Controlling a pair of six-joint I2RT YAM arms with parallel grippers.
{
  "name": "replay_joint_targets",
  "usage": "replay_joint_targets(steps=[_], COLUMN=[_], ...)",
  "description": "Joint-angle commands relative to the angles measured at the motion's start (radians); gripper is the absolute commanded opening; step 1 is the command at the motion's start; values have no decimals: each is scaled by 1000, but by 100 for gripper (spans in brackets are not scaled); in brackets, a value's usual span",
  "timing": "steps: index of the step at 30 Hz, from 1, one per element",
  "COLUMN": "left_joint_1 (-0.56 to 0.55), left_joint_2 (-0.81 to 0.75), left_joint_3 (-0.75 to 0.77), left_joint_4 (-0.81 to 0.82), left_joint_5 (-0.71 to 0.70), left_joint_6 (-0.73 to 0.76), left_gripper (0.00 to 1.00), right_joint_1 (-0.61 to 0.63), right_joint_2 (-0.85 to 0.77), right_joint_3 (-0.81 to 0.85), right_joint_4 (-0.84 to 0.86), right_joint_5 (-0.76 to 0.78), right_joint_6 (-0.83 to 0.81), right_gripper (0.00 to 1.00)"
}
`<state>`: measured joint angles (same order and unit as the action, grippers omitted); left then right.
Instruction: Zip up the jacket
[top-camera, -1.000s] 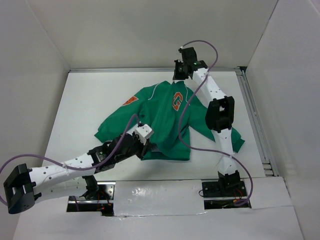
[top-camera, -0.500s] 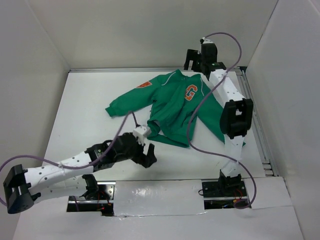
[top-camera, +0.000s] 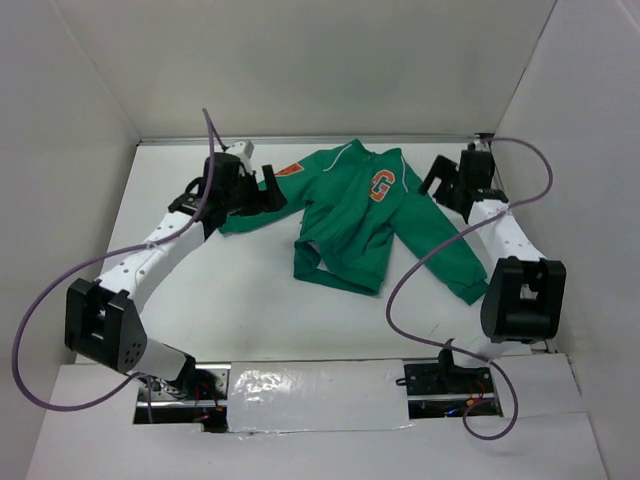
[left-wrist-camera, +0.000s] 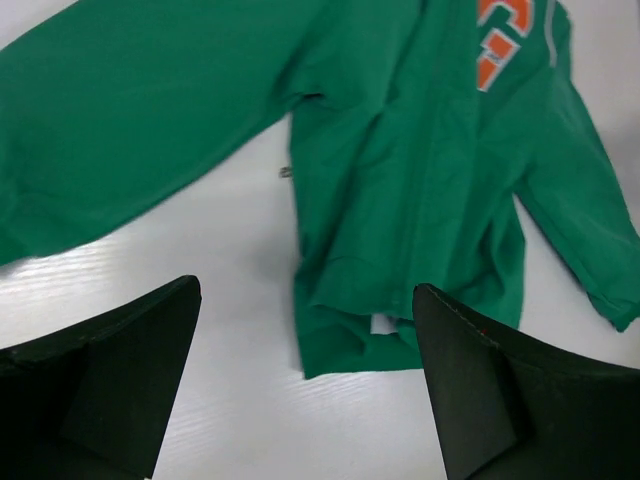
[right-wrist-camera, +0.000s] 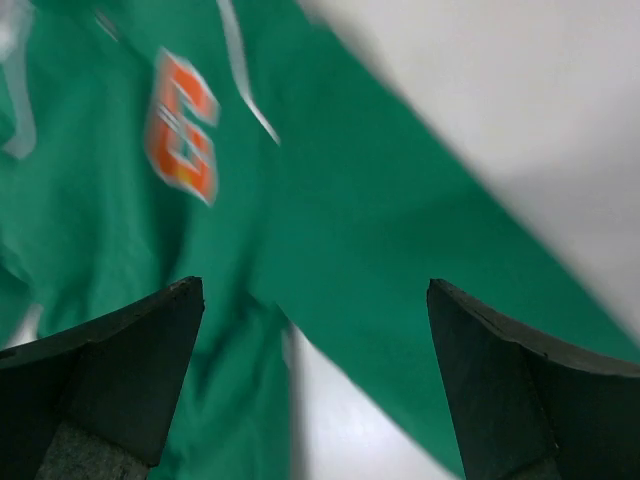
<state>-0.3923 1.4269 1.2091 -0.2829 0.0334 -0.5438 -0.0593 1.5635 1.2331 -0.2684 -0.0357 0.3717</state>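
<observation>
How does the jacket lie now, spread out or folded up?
Spread out. The jacket lies front up, letter patch showing, both sleeves stretched out sideways; only the hem is rumpled.

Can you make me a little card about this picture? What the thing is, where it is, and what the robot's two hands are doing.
Thing: green jacket with an orange letter patch on the chest
Where: lying flat on the white table, between the two arms
Sleeves: spread out to both sides
Left gripper: open, over the sleeve on its side, holding nothing
Right gripper: open, over the other sleeve, holding nothing
Zip: too small to tell
</observation>
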Motion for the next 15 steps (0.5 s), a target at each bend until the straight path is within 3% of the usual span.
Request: replay_joint_targets(steps=[1, 3, 7, 15], left_joint_1=[125, 189, 222, 210], left_joint_2=[-52, -124, -221, -373], left_joint_3=[-1, -75, -149, -255], left_joint_4=[-20, 45, 47, -4], left_joint_5=[120, 212, 195, 299], left_joint_6=[27, 28, 5, -27], left_gripper=[99, 99, 99, 99], right_joint_1=[-19, -23, -22, -19], right_joint_2=[-184, -308, -500, -804], right_joint_3=[-148, -251, -395, -471], right_joint_4=[49, 64, 67, -60], right_joint_5=[-17, 16, 23, 117], right_joint_6=[71, 93, 118, 95], right_gripper=[100, 100, 100, 100])
